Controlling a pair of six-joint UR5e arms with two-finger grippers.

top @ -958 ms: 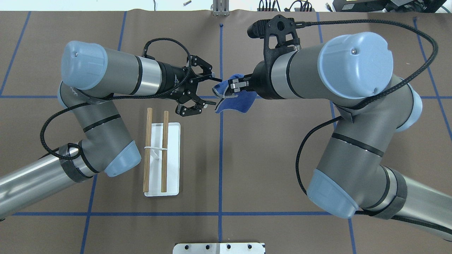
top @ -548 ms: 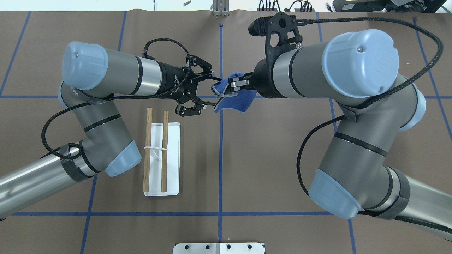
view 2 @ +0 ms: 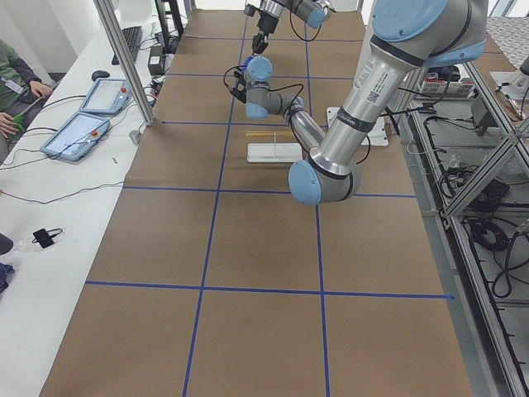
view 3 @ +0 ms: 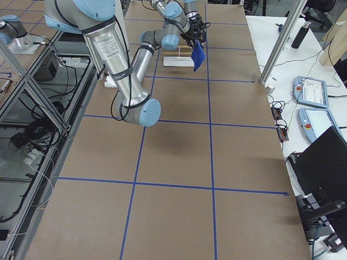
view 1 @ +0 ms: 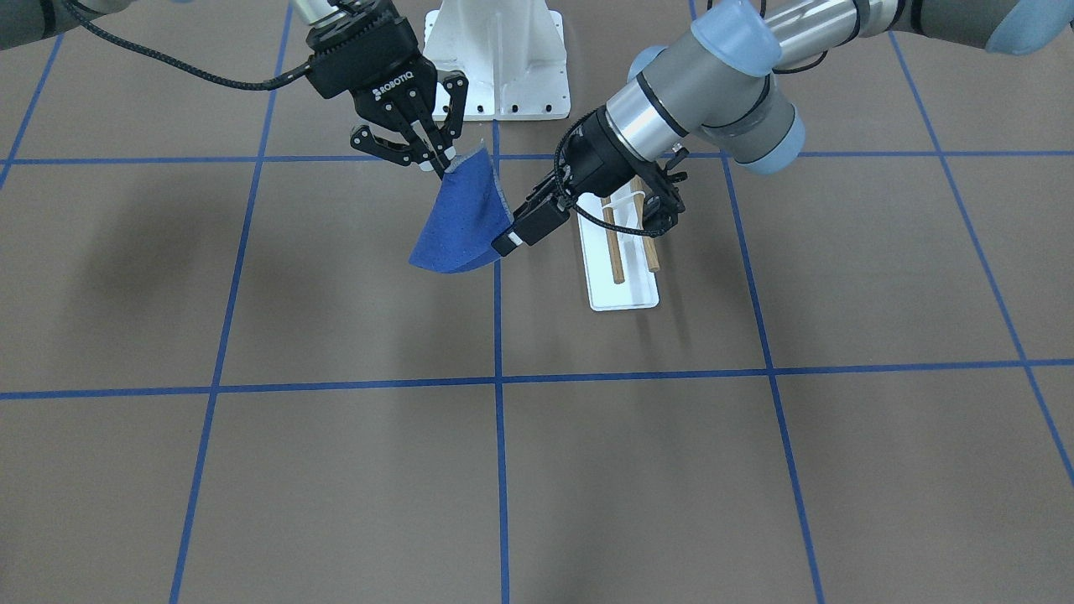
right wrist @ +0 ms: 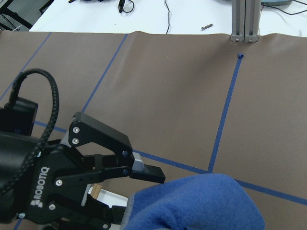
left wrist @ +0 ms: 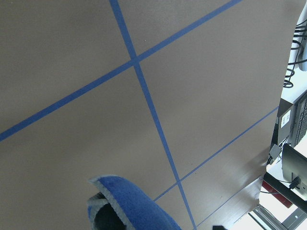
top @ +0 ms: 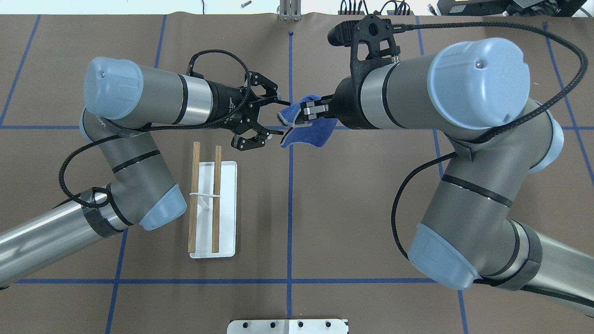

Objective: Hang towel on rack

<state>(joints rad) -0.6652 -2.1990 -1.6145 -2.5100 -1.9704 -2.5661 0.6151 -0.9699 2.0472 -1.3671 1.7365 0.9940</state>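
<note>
The royal-blue towel (top: 312, 131) hangs in the air over the table's middle line. My right gripper (top: 301, 114) is shut on its top corner, and in the front view the gripper (view 1: 435, 161) pinches that corner while the towel (view 1: 457, 222) droops below. My left gripper (top: 283, 118) is open and faces the right one, its jaws on either side of the towel's free edge. One fingertip (view 1: 513, 240) touches the towel's lower corner. The rack (top: 227, 208), a white base with two brown dowels (top: 216, 199), lies on the table below my left wrist.
A large white bolted pedestal (view 1: 499, 59) stands at the robot's base, and its plate (top: 287, 326) shows at the overhead view's bottom edge. Blue tape lines cross the brown table cover. An operator (view 2: 12, 91) sits beside the table at a bench with tablets.
My left gripper's jaws have widened a little around the towel's edge. My right arm has shifted slightly, with the towel still held.
</note>
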